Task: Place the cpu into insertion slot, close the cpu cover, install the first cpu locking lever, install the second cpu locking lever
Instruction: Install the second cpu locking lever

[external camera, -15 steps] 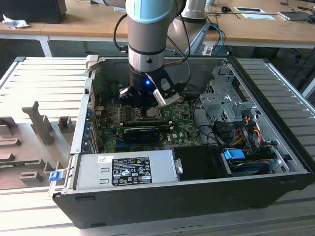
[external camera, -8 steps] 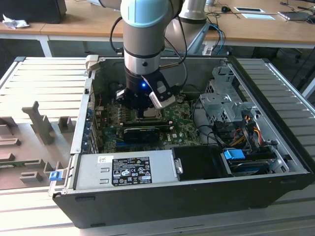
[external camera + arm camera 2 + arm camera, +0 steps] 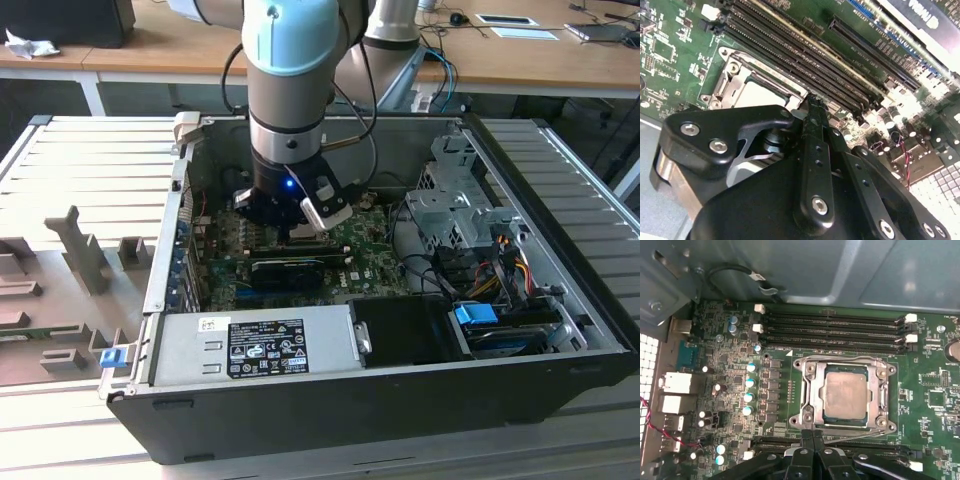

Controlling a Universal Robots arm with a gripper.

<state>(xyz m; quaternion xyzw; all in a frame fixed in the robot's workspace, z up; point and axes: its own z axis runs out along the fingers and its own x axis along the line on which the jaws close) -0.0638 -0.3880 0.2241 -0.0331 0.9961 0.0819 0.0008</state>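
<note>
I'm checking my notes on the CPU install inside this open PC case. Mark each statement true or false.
1. The square silver-grey metal-topped cpu sits in the insertion slot. True.
2. The silver metal cpu cover frame stands raised upright. False: it lies flat around the chip.
3. The black end effector is beside the socket's edge. True.
4. The end effector fingers are spread wide. False: they are together.
5. The long black memory slots hold modules. False: they are empty.

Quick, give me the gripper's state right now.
Gripper: shut, holding nothing, fingertips pressed together at the edge of the cpu cover, with the cpu already seated under it.
</note>
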